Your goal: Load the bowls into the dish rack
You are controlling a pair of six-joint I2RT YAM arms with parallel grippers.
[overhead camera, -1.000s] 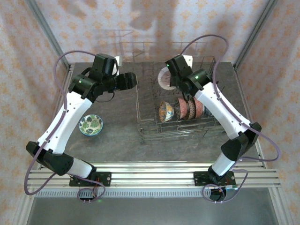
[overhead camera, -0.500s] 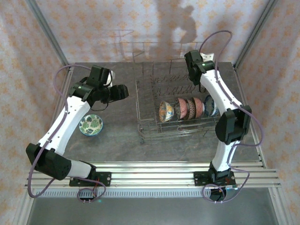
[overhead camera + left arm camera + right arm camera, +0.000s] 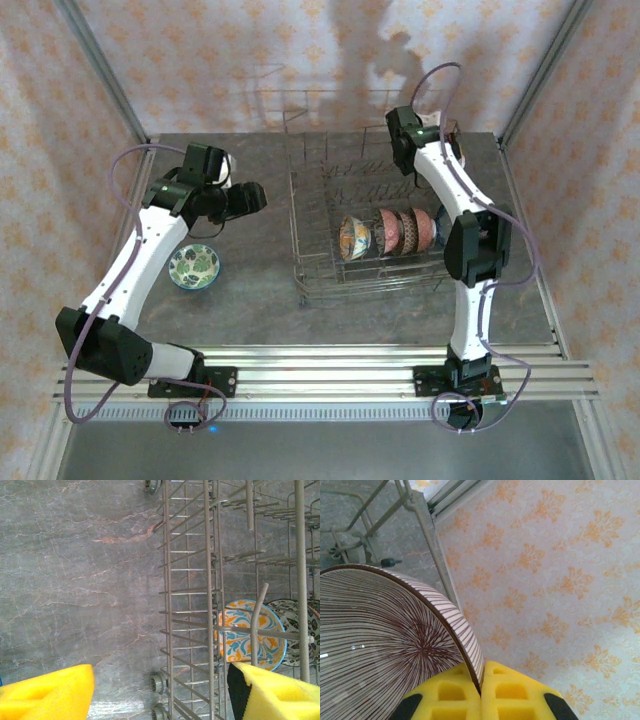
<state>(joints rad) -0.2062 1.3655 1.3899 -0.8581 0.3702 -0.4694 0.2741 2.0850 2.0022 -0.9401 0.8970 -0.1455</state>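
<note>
Right wrist view, bottom centre: the right pincer [image 3: 481, 692] has its yellow foam pads [image 3: 515, 695] clenched on the rim of a round brown-striped ceramic bowl [image 3: 380, 645]. The bowl's wall is nipped edge-on between them. Holding it by the rim leaves the body of the bowl free, which I judge suits lowering it on edge between tines. Behind it, patterned wallpaper [image 3: 560, 580] takes up the right of the frame.

From above, the right arm reaches over the upper end of the large grey wire dish rack [image 3: 297, 250]. Across the lower part of the rack, five patterned bowls [image 3: 395, 232] stand on edge in a row, propped by the tines so they nest closely. The open rows above them look like the likely place for the held bowl.

Left wrist view, lower corners: the left pincer [image 3: 160, 695] is released, its yellow pads wide apart with nothing between them. It looks down on the grey marbled surface [image 3: 75, 570] beside the rack's side wires, through which the orange-and-teal bowl [image 3: 240, 637] shows at right.

From above, a small green patterned bowl [image 3: 195, 266] lies flat on the surface at centre left, just below the left pincer and well apart from the rack. It is not yet loaded, and the open pads seem ready for it.
</note>
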